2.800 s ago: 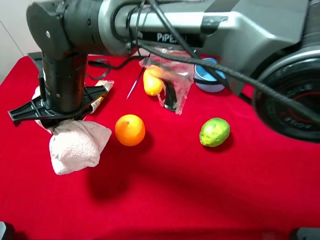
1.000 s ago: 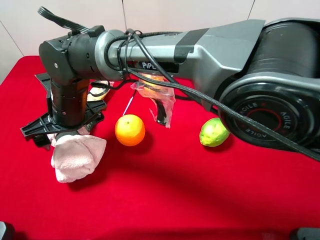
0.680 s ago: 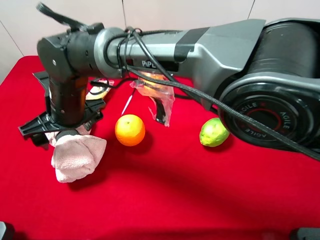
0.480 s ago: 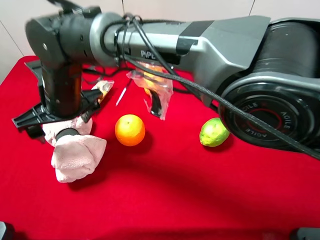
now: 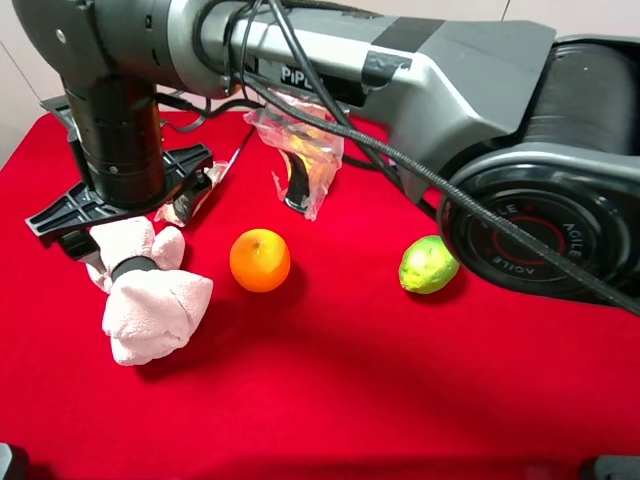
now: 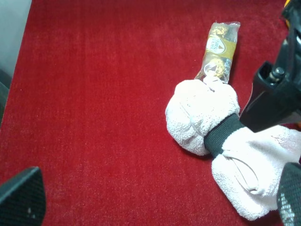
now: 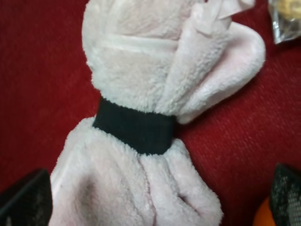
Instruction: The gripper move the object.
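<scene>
1. The large grey and black right arm (image 5: 430,90) reaches in from the right of the high view, across the red cloth counter (image 5: 350,390) to its left side, with the wrist pointing down.
2. The black metal right fingers (image 7: 23,200) are spread wide and hold nothing. In the right wrist view one tip shows at each side of the pale pink fluffy towel bundle (image 7: 141,89), and neither touches it there.
3. In the high view these fingers (image 5: 72,242) hang just above the bundle's smaller lobe.
4. The towel bundle (image 5: 152,305) lies flat on the counter at the left front. A dark elastic band (image 7: 136,129) cinches it into a smaller rear lobe and a larger front one.
5. A round orange fruit (image 5: 260,260) sits near the bundle on its right, apart from it.
6. A green lime (image 5: 429,263) lies well apart, further right.
7. A clear snack packet with gold-wrapped sweets (image 6: 218,52) lies beyond the bundle, and its near end meets the smaller lobe.
8. A crumpled clear plastic bag with something yellow behind it shows under the arm, behind the orange.
9. The dark left fingers (image 6: 21,200) are also wide apart and empty. They are over bare counter beside the bundle.
</scene>
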`<state>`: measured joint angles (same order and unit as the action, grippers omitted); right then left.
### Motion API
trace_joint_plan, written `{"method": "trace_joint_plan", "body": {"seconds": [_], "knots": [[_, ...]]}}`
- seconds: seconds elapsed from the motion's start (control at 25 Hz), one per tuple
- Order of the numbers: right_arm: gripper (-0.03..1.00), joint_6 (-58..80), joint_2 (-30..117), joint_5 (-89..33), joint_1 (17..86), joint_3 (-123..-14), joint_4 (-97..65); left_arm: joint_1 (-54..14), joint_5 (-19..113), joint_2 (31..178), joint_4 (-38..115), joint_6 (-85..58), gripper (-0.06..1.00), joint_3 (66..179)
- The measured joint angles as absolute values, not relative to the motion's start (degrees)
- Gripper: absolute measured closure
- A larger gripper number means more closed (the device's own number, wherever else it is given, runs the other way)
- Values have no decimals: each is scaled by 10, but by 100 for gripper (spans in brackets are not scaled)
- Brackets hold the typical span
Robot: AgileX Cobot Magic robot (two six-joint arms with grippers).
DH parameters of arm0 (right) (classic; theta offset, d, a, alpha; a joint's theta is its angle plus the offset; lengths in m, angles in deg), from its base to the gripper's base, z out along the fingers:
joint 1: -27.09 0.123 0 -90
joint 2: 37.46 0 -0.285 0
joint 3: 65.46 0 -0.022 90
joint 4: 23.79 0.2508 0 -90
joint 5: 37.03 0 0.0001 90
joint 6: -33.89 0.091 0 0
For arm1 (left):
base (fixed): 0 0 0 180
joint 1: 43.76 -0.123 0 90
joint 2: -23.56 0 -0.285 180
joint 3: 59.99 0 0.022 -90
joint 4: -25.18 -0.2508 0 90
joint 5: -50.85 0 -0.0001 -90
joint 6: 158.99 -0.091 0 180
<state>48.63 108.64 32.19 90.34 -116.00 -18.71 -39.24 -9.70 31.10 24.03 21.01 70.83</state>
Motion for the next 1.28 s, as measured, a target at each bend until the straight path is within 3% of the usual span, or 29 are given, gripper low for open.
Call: {"method": "trace_joint_plan", "body": {"seconds": [0.48,1.28], "knots": [[28,483,1034,328,903,-1159,-208,-392,-97,311,240,210,-4,708],[28,465,910,328,883,-1023,-205,-392,-97,311,240,210,-4,708]]}}
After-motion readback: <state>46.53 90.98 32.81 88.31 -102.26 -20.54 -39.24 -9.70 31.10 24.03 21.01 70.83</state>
